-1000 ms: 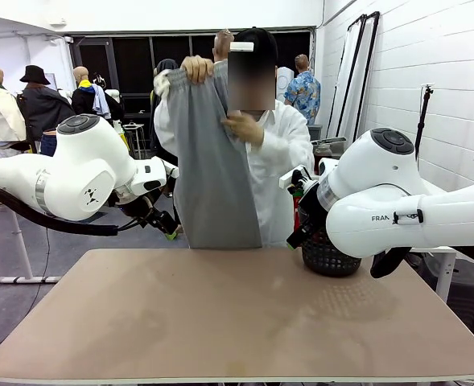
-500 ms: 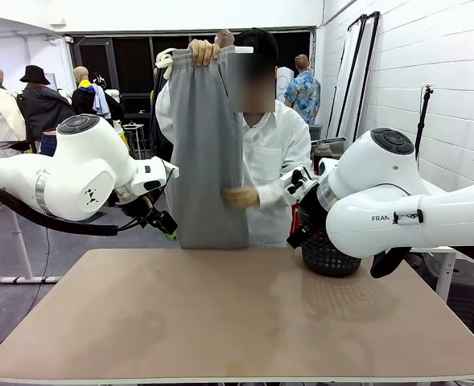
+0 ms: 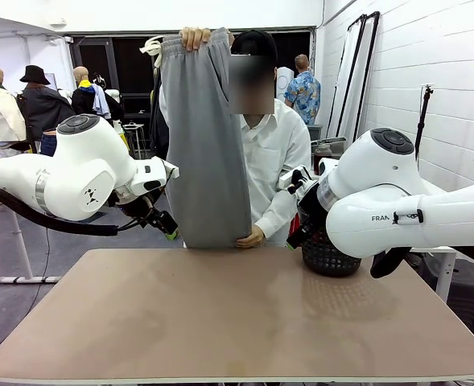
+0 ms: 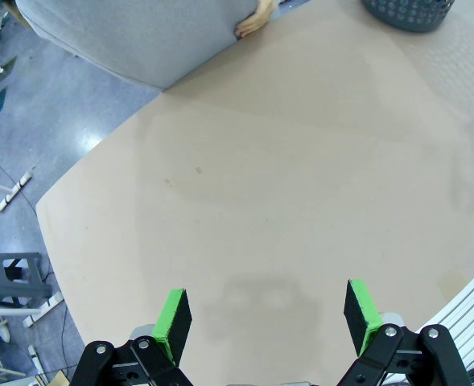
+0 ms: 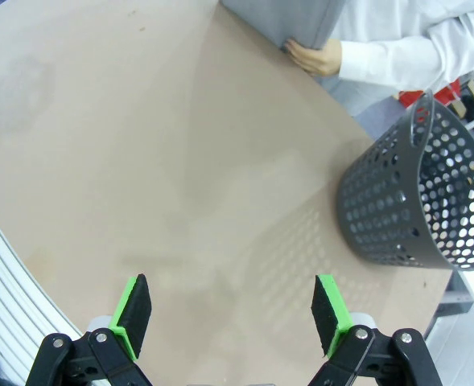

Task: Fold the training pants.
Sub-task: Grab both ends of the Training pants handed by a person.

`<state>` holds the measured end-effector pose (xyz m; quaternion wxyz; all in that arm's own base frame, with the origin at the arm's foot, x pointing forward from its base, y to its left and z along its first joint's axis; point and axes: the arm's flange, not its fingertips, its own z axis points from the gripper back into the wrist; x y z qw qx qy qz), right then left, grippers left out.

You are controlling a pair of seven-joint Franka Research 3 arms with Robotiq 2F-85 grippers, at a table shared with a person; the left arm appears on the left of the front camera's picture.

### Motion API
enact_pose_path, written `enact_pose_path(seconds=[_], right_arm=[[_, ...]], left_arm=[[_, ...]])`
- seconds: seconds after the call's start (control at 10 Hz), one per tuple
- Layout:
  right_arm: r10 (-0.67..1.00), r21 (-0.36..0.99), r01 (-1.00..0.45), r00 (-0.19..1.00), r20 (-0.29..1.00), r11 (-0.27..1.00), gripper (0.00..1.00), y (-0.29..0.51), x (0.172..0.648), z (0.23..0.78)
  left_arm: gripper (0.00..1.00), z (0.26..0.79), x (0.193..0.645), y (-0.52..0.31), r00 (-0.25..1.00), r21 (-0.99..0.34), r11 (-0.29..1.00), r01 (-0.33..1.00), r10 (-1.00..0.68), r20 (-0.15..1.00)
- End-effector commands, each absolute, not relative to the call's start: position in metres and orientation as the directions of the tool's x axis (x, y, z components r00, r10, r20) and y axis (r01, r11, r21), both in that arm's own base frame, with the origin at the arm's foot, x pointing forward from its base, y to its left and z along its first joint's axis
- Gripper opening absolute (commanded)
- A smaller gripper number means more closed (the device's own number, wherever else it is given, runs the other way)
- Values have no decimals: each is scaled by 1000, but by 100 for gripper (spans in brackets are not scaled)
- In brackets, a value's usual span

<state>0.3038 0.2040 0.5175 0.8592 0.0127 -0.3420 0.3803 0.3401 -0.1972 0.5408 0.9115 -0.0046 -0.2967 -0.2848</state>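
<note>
A pair of light grey pants (image 3: pixel 208 145) is held up at full length by a person (image 3: pixel 281 153) in a white shirt, who is stood at the far side of a tan surface (image 3: pixel 237 322). The waistband is gripped above head height by the raised hand (image 3: pixel 195 36), and a whitish drawstring (image 3: pixel 150 47) is seen hanging at its edge. The legs are hung straight down, one laid over the other. The bottom hems are pinched by the lower hand (image 3: pixel 250 239) right at the far edge of the surface; whether the cloth is resting on it cannot be told. The left tool (image 4: pixel 266 310) is shown wide open in its wrist view, its green pads spread apart with nothing between them, and it is held above the bare surface, well apart from the pants. The right tool (image 5: pixel 232 310) is likewise shown wide open and empty over the bare surface, with the hems and the lower hand seen far ahead of it. A black perforated basket (image 5: pixel 414 201) is stood on the surface at its far right side, beside the right arm.
</note>
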Motion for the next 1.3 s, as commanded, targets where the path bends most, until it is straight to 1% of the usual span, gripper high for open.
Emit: enact_pose_path(seconds=[0.0,1.2], right_arm=[[647,-240,-664,474,597,708,100,204,304,518],[647,-240,-664,474,597,708,100,204,304,518]], left_arm=[[100,541,340,-198,660,162,836,525,-519,543],[100,541,340,-198,660,162,836,525,-519,543]])
